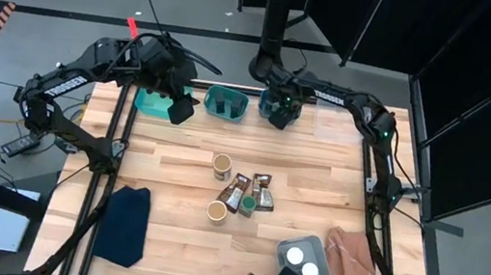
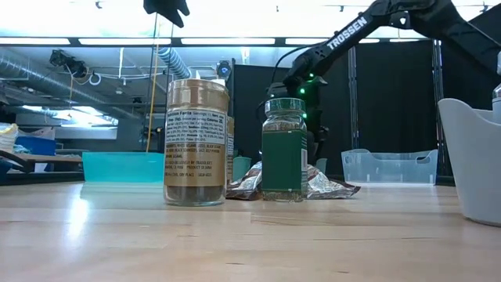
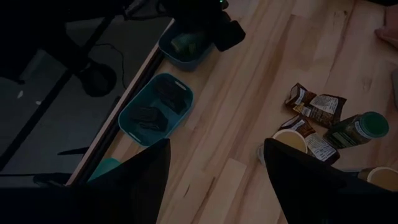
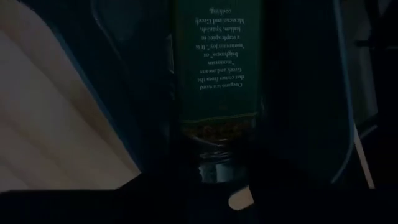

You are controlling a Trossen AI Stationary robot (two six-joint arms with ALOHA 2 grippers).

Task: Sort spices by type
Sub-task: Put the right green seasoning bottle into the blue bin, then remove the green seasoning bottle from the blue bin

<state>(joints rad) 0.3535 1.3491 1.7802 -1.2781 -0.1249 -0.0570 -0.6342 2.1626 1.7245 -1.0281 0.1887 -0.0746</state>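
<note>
My right gripper point(image 1: 280, 112) sits down inside the teal bin point(image 1: 271, 97) at the desk's point(image 1: 317, 178) far edge; its wrist view shows a green-labelled jar point(image 4: 217, 68) lying in that bin just ahead of the fingers, though I cannot tell whether they grip it. My left gripper point(image 1: 181, 108) hangs with fingers point(image 3: 143, 180) spread and empty beside another teal bin point(image 1: 148, 102). Two tan-topped jars point(image 1: 222, 163), a green-lidded jar point(image 1: 246, 205) and some packets point(image 1: 262, 191) cluster mid-desk.
</note>
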